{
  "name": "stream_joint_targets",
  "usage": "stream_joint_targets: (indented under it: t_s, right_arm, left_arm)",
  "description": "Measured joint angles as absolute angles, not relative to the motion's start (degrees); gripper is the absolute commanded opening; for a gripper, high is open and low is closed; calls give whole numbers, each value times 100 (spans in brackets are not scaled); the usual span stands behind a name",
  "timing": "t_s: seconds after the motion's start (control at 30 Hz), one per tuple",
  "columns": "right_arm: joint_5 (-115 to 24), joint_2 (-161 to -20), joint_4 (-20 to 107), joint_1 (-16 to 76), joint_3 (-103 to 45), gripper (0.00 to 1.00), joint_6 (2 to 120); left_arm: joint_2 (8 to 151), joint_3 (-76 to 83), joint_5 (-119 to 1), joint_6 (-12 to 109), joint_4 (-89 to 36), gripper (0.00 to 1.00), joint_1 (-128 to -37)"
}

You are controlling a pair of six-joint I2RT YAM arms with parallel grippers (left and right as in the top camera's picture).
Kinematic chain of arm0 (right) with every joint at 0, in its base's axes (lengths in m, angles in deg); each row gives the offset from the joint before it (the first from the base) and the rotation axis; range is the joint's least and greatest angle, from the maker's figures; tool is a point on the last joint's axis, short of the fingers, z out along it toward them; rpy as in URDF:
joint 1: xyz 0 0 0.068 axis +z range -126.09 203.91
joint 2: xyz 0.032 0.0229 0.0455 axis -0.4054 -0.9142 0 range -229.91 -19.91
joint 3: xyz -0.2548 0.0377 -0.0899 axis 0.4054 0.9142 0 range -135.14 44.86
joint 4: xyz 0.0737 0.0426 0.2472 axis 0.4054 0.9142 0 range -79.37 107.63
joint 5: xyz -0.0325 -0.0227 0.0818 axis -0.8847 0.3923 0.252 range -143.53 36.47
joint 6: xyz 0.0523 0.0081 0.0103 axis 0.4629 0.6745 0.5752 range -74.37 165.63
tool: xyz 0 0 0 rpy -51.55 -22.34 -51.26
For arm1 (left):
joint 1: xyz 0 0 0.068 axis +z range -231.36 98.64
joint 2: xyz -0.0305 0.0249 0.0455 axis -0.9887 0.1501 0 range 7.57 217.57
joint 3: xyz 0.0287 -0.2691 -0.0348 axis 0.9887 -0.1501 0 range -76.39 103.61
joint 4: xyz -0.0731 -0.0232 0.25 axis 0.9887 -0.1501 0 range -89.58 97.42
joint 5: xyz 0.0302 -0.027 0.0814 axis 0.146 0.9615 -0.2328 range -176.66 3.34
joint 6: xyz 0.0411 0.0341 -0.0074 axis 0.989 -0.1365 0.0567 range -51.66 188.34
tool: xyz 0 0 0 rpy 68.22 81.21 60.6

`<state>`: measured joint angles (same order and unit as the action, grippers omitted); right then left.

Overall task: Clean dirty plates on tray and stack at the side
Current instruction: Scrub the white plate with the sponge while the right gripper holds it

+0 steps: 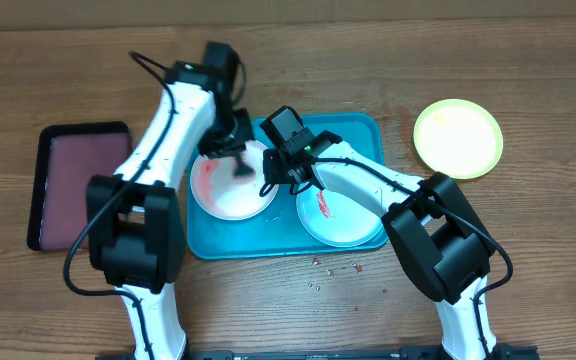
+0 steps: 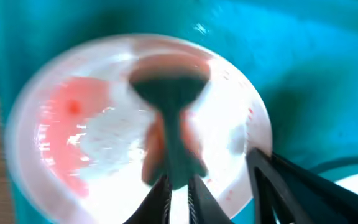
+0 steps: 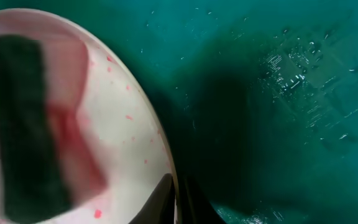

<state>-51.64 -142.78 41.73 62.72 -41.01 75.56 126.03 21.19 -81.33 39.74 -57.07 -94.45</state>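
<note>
Scrubbing under way: the left end effector [image 2: 178,190], clamped on a dark green sponge [image 2: 169,93], works the red-smeared white plate [image 2: 104,146] on the turquoise tray [image 1: 360,126], while the right end effector [image 3: 176,200] pinches its rim. Next, likely, more wiping; the other white plate [image 1: 353,226] waits alongside.

- maroon tray [image 1: 76,186] with a black rim, flat at the desk's [image 1: 48,70] left side
- red crumbs [image 1: 333,268] scattered on the desk
- dark green sponge [image 3: 27,118], red-stained
</note>
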Motion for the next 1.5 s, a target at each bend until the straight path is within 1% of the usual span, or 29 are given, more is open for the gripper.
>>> stream_joint_targets:
  t_s: [0.07, 0.13, 0.17, 0.2, 0.3, 0.37, 0.43, 0.5, 0.57, 0.83, 0.9, 0.97, 1.0, 1.03, 1.3, 1.4, 1.5]
  right_arm:
    - [-5162, -14278, 4181, 6272, -4101, 8, 7561]
    - [-5162, -14278, 4181, 6272, -4101, 8, 7559]
    - [-5164, -14278, 4184, 6272, -4101, 8, 7559]
    - [-5162, -14278, 4181, 6272, -4101, 8, 7561]
    - [-5164, -14278, 4184, 6272, -4101, 8, 7561]
    - [-5164, -14278, 4179, 6270, -4101, 8, 7561]
    - [-5164, -14278, 4177, 6270, -4101, 8, 7559]
    - [-5162, -14278, 4175, 6270, -4101, 8, 7561]
    - [-5162, -14278, 4177, 6270, -4101, 8, 7559]
    - [-5164, -14278, 4175, 6268, -4101, 8, 7561]
    - [-5162, -14278, 4177, 6270, -4101, 8, 7559]
    - [-5164, -14278, 4173, 6268, -4101, 8, 7559]
    - [-5164, -14278, 4175, 6270, -4101, 8, 7559]
    - [-5164, -14278, 4177, 6268, -4101, 8, 7556]
    - [-5164, -14278, 4177, 6268, -4101, 8, 7561]
    - [-5162, -14278, 4173, 6270, -4101, 8, 7561]
    - [-5164, -14278, 4173, 6268, -4101, 8, 7559]
  left_arm:
    - [12603, 1925, -8083, 3974, -5609, 10, -9484]
    - [12605, 1783, -8077, 3972, -5545, 21, -9462]
    - [12603, 1684, -8072, 3976, -5517, 31, -9429]
    - [12603, 1617, -8066, 3976, -5508, 35, -9399]
    - [12605, 1470, -8120, 3952, -5456, 36, -9355]
    - [12605, 1433, -8208, 3955, -5418, 41, -9331]
    - [12605, 1427, -8262, 3955, -5351, 40, -9327]
    - [12605, 1427, -8300, 3950, -5211, 34, -9327]
    - [12603, 1427, -8310, 3904, -5126, 31, -9327]
    - [12605, 1352, -8297, 3644, -4815, 30, -9327]
    - [12603, 1239, -8212, 3622, -4619, 28, -9327]
    - [12607, 1123, -8101, 3583, -4479, 22, -9327]
    - [12607, 1081, -8061, 3570, -4457, 14, -9327]
    - [12607, 1033, -8011, 3550, -4428, 4, -9327]
    - [12607, 998, -8057, 3544, -4452, 4, -9311]
    - [12607, 998, -8361, 3544, -4730, 4, -9261]
    - [12607, 998, -8942, 3544, -5198, 4, -9123]
